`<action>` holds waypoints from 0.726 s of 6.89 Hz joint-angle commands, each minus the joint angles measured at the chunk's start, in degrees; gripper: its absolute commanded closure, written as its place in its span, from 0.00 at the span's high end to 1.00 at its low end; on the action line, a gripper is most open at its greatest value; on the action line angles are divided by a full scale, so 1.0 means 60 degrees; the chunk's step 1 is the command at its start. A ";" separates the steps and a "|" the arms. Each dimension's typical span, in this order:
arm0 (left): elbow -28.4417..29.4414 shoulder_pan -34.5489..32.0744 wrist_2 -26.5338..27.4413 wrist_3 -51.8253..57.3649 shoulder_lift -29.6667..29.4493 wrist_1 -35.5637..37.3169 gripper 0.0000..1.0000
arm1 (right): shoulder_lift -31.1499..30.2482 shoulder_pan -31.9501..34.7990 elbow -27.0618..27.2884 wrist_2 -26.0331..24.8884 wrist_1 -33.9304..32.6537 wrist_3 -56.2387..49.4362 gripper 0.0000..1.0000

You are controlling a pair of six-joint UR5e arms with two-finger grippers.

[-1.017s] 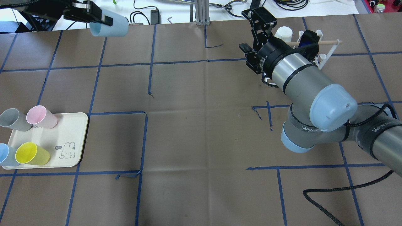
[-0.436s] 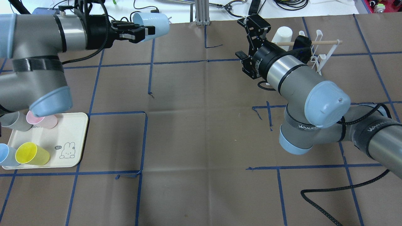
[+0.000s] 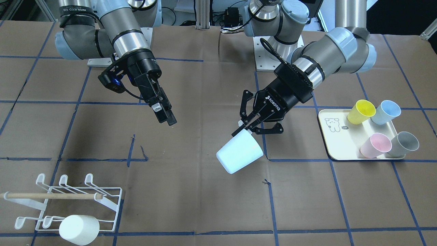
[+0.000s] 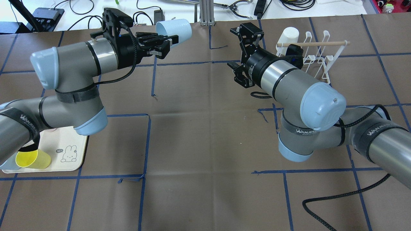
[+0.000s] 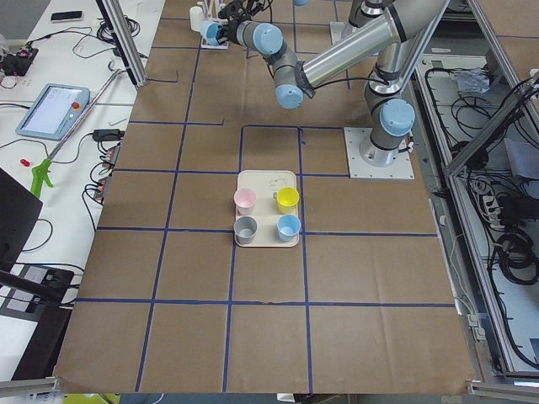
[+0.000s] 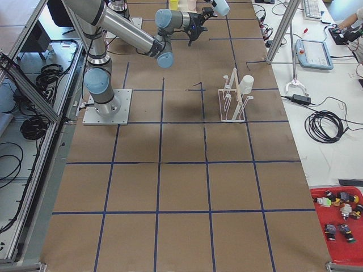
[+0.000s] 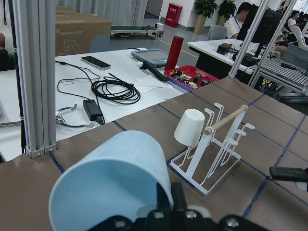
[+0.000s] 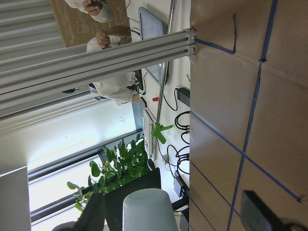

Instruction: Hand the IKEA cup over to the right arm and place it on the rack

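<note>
My left gripper point(image 4: 167, 42) is shut on the rim of a light-blue cup point(image 4: 175, 28) and holds it on its side above the far middle of the table. The cup also shows in the front view point(image 3: 239, 152) and fills the lower left of the left wrist view point(image 7: 115, 178). My right gripper point(image 4: 246, 30) is open and empty. It hangs in the air right of the cup, with a gap between them, and its wrist view shows the cup point(image 8: 147, 211) between the spread fingers. The white wire rack point(image 4: 318, 54) with a wooden dowel stands at the far right and carries one white cup point(image 4: 289, 34).
A cream tray point(image 3: 341, 150) at the left holds a yellow cup point(image 3: 361, 111), a blue cup, a pink cup and a grey cup. An aluminium post point(image 4: 205, 12) stands at the table's far edge. A black cable point(image 4: 334, 195) hangs from my right arm near the front right.
My left arm has swung right with the blue cup, towards the middle of the far edge. My right gripper has moved left, away from the rack and towards the cup.
</note>
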 commanded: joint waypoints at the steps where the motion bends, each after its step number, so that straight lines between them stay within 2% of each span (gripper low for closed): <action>1: -0.0583 -0.0461 -0.0057 -0.1721 -0.0642 0.2669 0.02 | 0.0000 0.0109 -0.0094 0.0014 0.0630 0.0034 1.00; 3: -0.1405 -0.0610 -0.0057 -0.1725 -0.0014 0.2658 0.02 | 0.0131 0.0372 -0.0387 0.0029 0.0927 -0.0082 1.00; 5: -0.1364 -0.0610 -0.0042 -0.1725 -0.0012 0.2599 0.03 | 0.0452 0.0504 -0.0680 0.0044 0.0928 -0.0113 1.00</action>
